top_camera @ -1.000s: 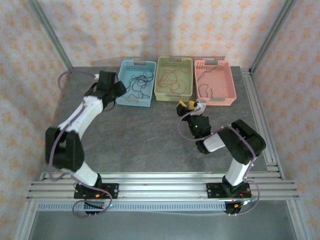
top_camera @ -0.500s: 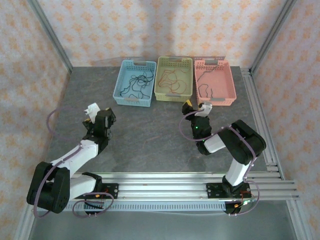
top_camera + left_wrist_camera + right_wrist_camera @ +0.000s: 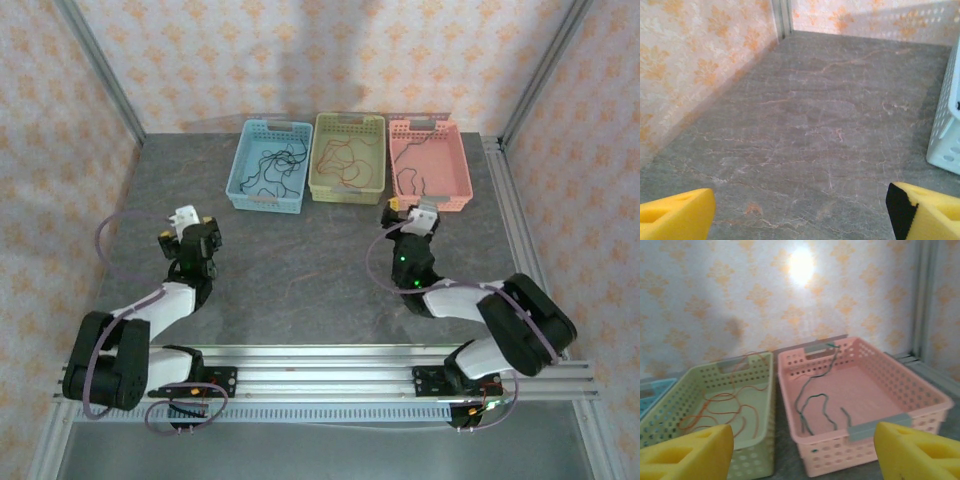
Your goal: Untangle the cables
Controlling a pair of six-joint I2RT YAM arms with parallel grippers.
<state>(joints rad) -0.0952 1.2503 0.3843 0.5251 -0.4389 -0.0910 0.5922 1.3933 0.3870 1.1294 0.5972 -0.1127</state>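
Note:
The cables lie sorted in three baskets at the back. Black cables (image 3: 272, 168) are in the blue basket (image 3: 245, 160), orange cables (image 3: 345, 162) (image 3: 722, 410) in the green basket (image 3: 349, 124) (image 3: 760, 435), and green cables (image 3: 410, 178) (image 3: 812, 405) in the pink basket (image 3: 458, 170) (image 3: 920, 395). My left gripper (image 3: 184, 230) (image 3: 800, 212) hovers open over bare table at the left, nothing between its yellow fingers (image 3: 675, 217). My right gripper (image 3: 408, 214) (image 3: 802, 452) stands open just in front of the pink basket, with nothing in it.
The grey marble table (image 3: 290, 270) (image 3: 815, 115) spreads between the arms. Patterned walls and metal frame posts (image 3: 100, 70) close the sides and back. A rail (image 3: 320, 365) runs along the near edge. A corner of the blue basket (image 3: 947, 125) shows at the right of the left wrist view.
My left arm has drawn back from the blue basket to the near left of the table, its jaws wider. My right arm has risen a little and shifted slightly right, jaws a little wider.

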